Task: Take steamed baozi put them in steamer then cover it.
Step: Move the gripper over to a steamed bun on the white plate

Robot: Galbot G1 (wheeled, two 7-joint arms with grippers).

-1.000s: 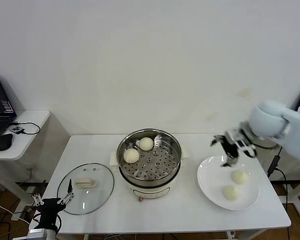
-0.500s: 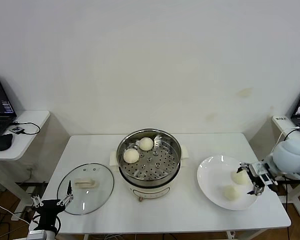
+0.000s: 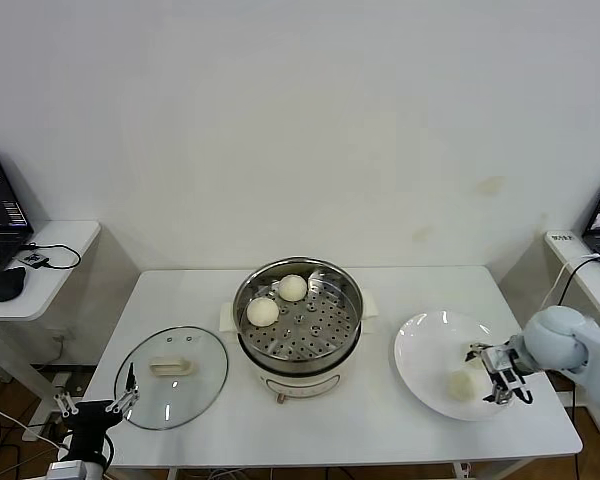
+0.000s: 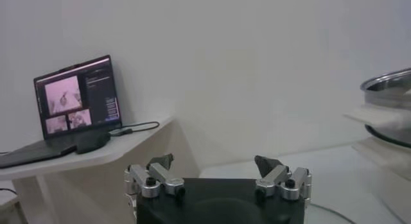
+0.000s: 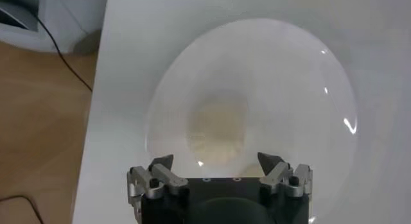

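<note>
The right claw [image 3: 500, 378] hangs wide open over the plate [image 3: 425, 345], straddling a baozi [image 5: 218, 129], gripping nothing yet. Two buns [image 3: 263, 311] occupy the steamer [image 3: 298, 312]; the cover [image 3: 172, 372] waits aside on the worktop [image 3: 380, 425], near the open, idle left claw [image 3: 92, 405].

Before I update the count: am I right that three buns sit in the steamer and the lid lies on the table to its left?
Not quite. The head view shows two buns in the steamer, not three. The lid does lie on the table to its left.
</note>
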